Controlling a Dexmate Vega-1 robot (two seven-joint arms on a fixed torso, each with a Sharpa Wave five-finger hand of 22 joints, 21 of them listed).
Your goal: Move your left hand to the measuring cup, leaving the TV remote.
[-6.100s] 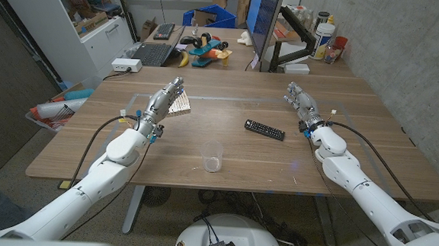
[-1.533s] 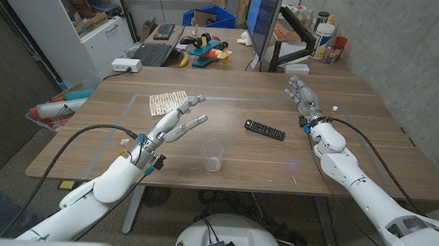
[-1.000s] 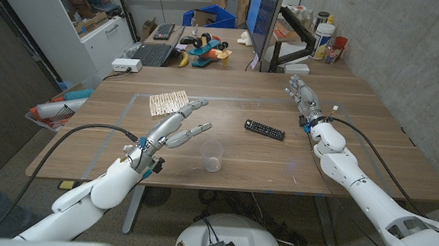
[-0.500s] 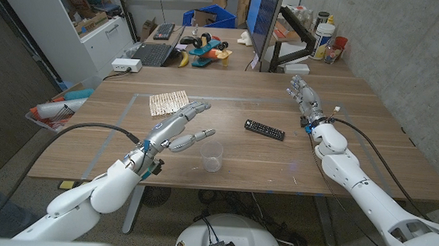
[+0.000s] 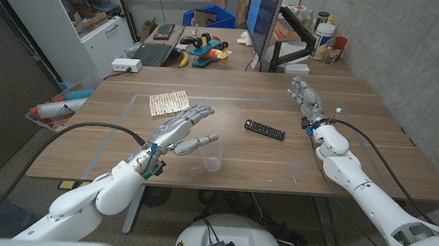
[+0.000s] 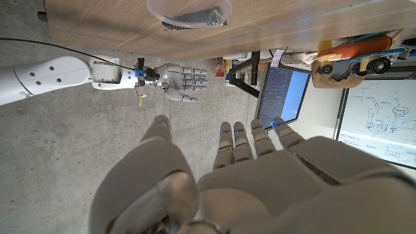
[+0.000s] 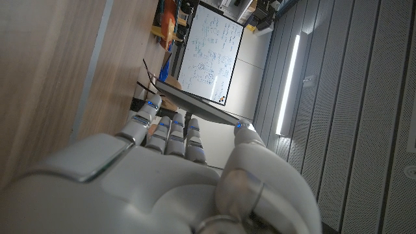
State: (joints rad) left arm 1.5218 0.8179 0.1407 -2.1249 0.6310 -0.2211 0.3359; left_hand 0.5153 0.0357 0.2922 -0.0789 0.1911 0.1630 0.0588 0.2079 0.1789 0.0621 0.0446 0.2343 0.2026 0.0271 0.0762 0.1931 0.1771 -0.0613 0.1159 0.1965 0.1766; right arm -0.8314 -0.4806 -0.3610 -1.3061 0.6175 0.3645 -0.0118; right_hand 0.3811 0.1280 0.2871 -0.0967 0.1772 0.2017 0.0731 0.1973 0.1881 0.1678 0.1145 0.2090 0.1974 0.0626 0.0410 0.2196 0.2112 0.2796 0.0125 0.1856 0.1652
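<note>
A clear plastic measuring cup [image 5: 213, 158] stands upright near the table's front middle; its rim [image 6: 189, 11] also shows in the left wrist view. My left hand [image 5: 182, 128] hovers just left of the cup, fingers spread and holding nothing, thumb close to the cup's rim. The black TV remote [image 5: 264, 129] lies to the right of the cup, apart from both hands; a dark piece of it [image 6: 193, 19] shows through the cup. My right hand [image 5: 302, 94] stands open at the far right, fingers apart; it shows as well in the left wrist view [image 6: 177, 81].
A bundle of wooden clothespins [image 5: 168, 101] lies behind my left hand. A monitor [image 5: 261, 22] on an arm stands at the table's far edge. A second desk behind holds a laptop [image 5: 153, 52] and toys.
My left hand has swung from the clothespins at the far left toward the front middle, ending beside the cup. The right hand has stayed put.
</note>
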